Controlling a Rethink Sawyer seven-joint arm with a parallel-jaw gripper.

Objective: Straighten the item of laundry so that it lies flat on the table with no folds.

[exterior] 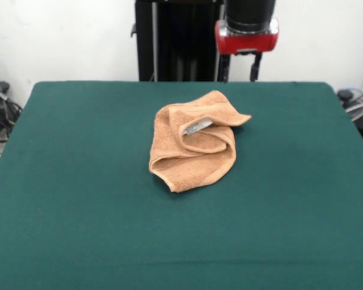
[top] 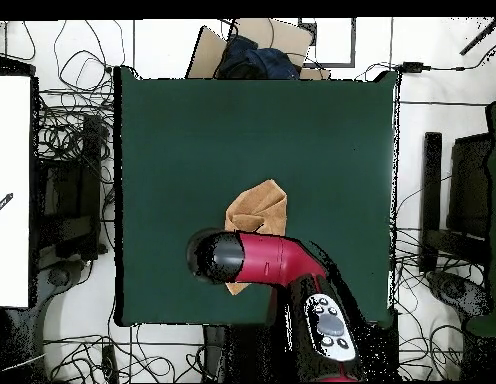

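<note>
Towel (exterior: 192, 142) first: it's a soft peach-tan terry cloth, sitting crumpled a bit above the middle of the front view, on the dark green table (exterior: 72, 199). We'd call it light and floppy, zero stiffness, so it'll drape and sag from wherever it gets lifted. Terry pile should grip fine, nothing slippery or fragile here, but the green top looks cloth-like too, so dragging may bunch it instead of sliding it.

Right now it's folded over itself several times. One corner (exterior: 242, 119) pokes out toward the right of the front view, and a rounded fold hangs at the lower end (exterior: 178, 184). A small grey tag (exterior: 198, 126) shows in the fold near the top.

In the overhead view the arm (top: 277, 262) reaches in from the bottom edge, and its dark wrist end covers the towel's lower part, so only the upper half (top: 260, 207) shows, a little below centre. The front view only catches the red and black arm (exterior: 247, 27) at the top edge. We can see the gripper's fingers there, open and empty.

Our guess for a hold: that free corner on the right, since it's a single layer sticking out clear of the pile. Pinch it and pull outward, low to the table.
</note>
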